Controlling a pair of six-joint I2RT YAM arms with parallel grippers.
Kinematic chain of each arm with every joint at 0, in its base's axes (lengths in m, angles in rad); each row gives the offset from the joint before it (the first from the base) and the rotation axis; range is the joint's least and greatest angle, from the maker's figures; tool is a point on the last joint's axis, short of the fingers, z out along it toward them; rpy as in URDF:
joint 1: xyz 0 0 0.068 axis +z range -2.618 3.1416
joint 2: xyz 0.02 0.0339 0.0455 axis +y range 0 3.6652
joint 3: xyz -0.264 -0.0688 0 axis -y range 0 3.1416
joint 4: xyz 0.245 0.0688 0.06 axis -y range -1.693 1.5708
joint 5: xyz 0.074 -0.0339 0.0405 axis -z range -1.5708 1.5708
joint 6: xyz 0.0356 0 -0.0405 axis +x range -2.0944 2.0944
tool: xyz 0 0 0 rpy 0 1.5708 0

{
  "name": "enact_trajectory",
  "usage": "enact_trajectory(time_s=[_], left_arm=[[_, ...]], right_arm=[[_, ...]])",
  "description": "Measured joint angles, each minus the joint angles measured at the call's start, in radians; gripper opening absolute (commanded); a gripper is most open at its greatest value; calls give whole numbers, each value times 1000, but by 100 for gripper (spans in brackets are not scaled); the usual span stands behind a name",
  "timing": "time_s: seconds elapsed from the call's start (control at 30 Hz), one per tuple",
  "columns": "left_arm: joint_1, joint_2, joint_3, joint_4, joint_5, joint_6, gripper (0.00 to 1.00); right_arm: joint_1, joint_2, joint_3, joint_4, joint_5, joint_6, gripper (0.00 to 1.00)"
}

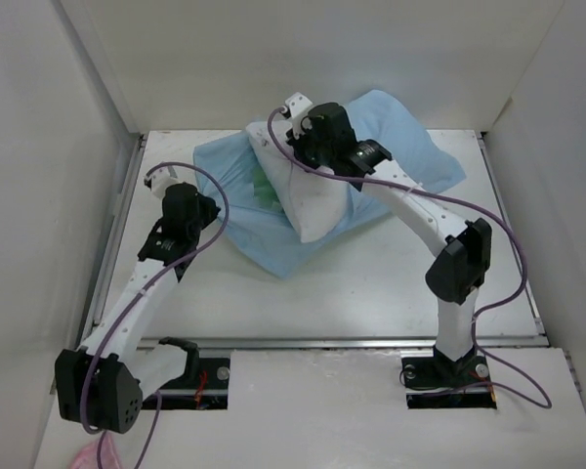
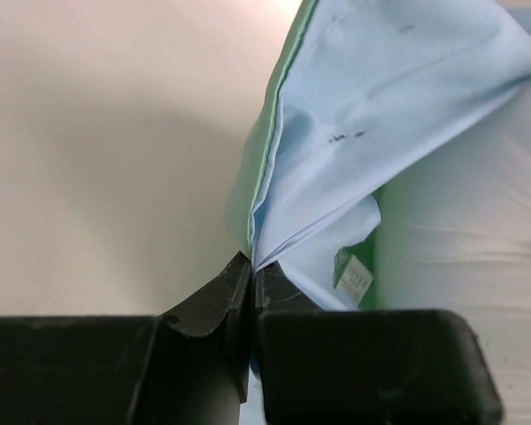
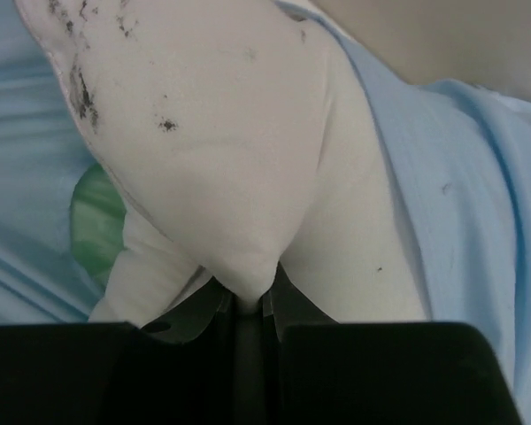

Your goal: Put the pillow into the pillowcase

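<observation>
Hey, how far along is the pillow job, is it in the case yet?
Not yet. Done: left gripper is shut on the pillowcase edge, right gripper on a pillow corner. In hand: the pillow lies on top of the case, mostly uncovered. Remaining: feeding it all the way inside.

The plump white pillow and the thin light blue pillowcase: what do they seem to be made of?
Plump white pillow: matte woven cloth, probably cotton, over soft filling; it bulges roundly and holds dark smudges. Thin light blue pillowcase: light, smooth fabric, perhaps cotton or polyester; it folds into thin sharp creases, and its green face seems glossier.
</observation>
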Motion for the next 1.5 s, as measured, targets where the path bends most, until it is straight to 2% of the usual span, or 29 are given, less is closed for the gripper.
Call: enact_trajectory(time_s=[0.13,0.23,0.37,0.53,0.6,0.7,0.73,0.77,0.83,0.87,1.03,1.13,1.17,1.33,1.5], left_arm=[[42,44,2,-80,-7,-1,0],[63,115,34,-146,-13,5,0],[103,174,148,-214,-13,31,0],[129,253,378,-309,12,94,1],[134,302,407,-307,33,116,1],[156,359,383,-296,69,135,7],[163,375,364,-287,80,140,10],[169,388,344,-282,90,144,26],[175,410,315,-284,96,153,36],[173,423,308,-285,93,154,47],[142,428,308,-278,61,196,67],[90,414,307,-269,62,234,75],[62,405,306,-257,71,248,83],[-64,385,297,-147,206,272,85],[-159,498,309,-86,270,238,85]], right_arm=[[1,-23,-152,85,-138,-60,0],[18,-58,-257,131,-178,-130,0],[38,-50,-270,151,-219,-222,0],[51,-14,-256,225,-212,-235,0],[51,-16,-251,234,-217,-224,0],[45,-16,-229,206,-238,-189,0],[42,-15,-217,182,-246,-175,0],[39,-15,-202,156,-252,-164,0],[32,-14,-164,103,-262,-141,0],[29,-13,-144,76,-265,-132,0],[16,17,-40,-30,-270,-97,0],[10,42,-10,-71,-277,-80,0],[8,49,-5,-80,-280,-74,0],[7,69,14,-115,-292,-42,0],[-10,80,92,-160,-295,-4,0]])
